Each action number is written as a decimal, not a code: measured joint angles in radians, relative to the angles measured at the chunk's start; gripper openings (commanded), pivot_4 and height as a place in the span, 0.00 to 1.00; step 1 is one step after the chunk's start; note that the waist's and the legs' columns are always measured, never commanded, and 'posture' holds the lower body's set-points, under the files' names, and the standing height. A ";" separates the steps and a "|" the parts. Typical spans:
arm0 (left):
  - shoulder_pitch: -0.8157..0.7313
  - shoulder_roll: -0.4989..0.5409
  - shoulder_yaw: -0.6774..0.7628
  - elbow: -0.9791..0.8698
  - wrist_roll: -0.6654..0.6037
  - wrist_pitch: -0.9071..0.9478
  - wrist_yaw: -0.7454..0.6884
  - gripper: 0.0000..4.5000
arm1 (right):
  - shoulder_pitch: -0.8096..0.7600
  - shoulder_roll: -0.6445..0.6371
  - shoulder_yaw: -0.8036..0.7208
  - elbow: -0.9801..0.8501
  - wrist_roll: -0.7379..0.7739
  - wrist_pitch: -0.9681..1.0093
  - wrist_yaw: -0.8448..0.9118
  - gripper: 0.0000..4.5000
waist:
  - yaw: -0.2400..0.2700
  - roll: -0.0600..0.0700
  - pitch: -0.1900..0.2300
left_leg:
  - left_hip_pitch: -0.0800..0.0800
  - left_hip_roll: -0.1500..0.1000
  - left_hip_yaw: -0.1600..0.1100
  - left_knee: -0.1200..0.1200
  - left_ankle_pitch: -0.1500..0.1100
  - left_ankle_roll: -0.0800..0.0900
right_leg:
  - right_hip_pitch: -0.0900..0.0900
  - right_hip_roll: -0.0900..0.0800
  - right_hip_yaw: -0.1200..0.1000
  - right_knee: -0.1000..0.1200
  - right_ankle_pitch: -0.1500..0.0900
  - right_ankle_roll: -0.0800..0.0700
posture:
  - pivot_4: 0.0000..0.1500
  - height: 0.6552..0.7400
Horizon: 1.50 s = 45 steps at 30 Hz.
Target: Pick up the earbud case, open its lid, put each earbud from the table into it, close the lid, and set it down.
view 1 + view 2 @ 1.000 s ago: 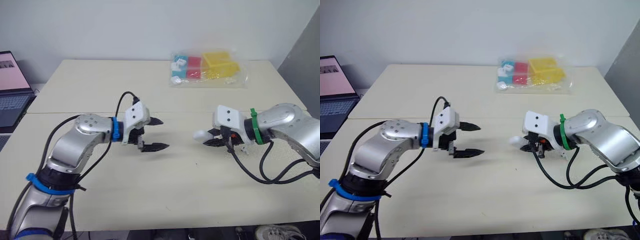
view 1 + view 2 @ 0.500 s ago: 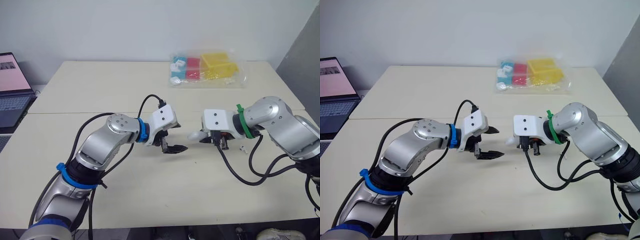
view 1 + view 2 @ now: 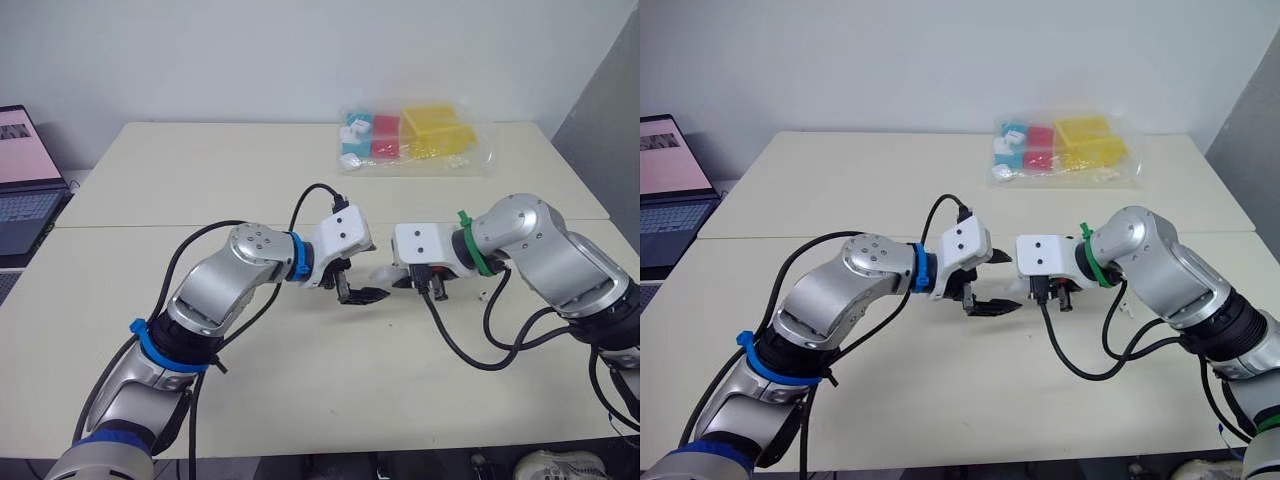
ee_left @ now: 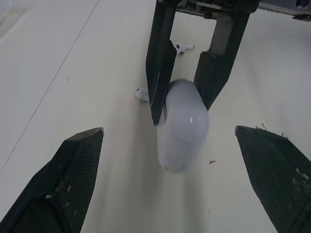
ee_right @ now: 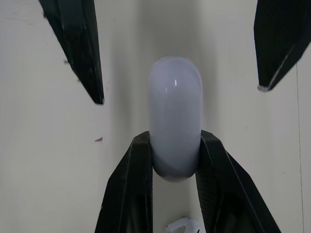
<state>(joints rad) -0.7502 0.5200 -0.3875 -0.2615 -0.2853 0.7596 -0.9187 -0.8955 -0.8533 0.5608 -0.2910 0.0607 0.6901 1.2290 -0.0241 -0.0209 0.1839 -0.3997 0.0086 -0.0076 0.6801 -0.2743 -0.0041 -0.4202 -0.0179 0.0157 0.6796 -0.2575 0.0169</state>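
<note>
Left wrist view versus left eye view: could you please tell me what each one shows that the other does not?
Left wrist view: an earbud and a second earbud lying apart on the table beyond the earbud case, close up. Left eye view: the laptop off the table's left and the bag of coloured blocks at its far side. Shared: the earbud case, the right gripper shut on it, the open left gripper, the table.

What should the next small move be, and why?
Probably ease the left gripper forward and close it on the free end of the white rounded earbud case: its fingers stand open either side, the right gripper pinches the other end, and the lid is shut.
</note>
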 measured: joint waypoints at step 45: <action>0.050 0.005 0.034 0.037 -0.020 -0.073 -0.075 0.18 | 0.013 0.002 -0.072 -0.040 0.041 0.055 0.036 0.17 | -0.001 0.000 0.000 | 0.000 0.000 0.000 0.000 0.000 0.000 | 0.000 0.000 0.000 0.000 0.000 0.000 | 1.00 1.00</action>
<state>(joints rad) -0.6998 0.5246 -0.3537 -0.2246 -0.3051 0.6867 -0.9936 -0.8820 -0.8515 0.4890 -0.3305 0.1017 0.7446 1.2655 -0.0249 -0.0209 0.1839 -0.3995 0.0085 -0.0080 0.6801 -0.2743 -0.0041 -0.4201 -0.0182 0.0155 0.6799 -0.2575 0.0168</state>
